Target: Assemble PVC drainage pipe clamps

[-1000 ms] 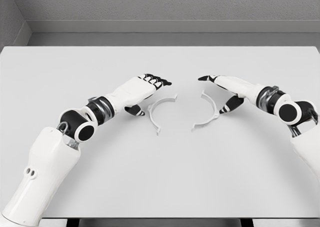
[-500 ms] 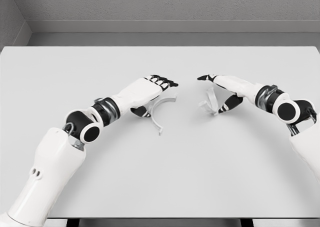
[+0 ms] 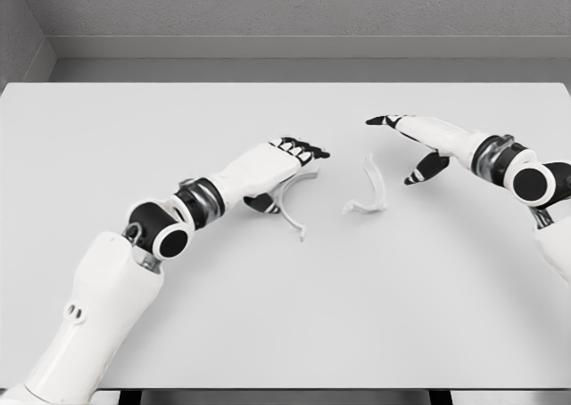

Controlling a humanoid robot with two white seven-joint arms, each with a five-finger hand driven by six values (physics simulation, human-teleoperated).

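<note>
The left hand [image 3: 272,166] is over a thin white curved plastic clamp half [image 3: 294,204]; the right hand [image 3: 419,142], open, hovers beside the other half [image 3: 368,191], which may tip if nudged.

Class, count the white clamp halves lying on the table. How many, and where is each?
2. One clamp half lies under the left hand; the other clamp half lies left of the right hand, untouched.

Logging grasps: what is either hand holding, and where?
Left hand covers the left clamp half at its upper arc; grip unclear. Right hand holds nothing.
</note>
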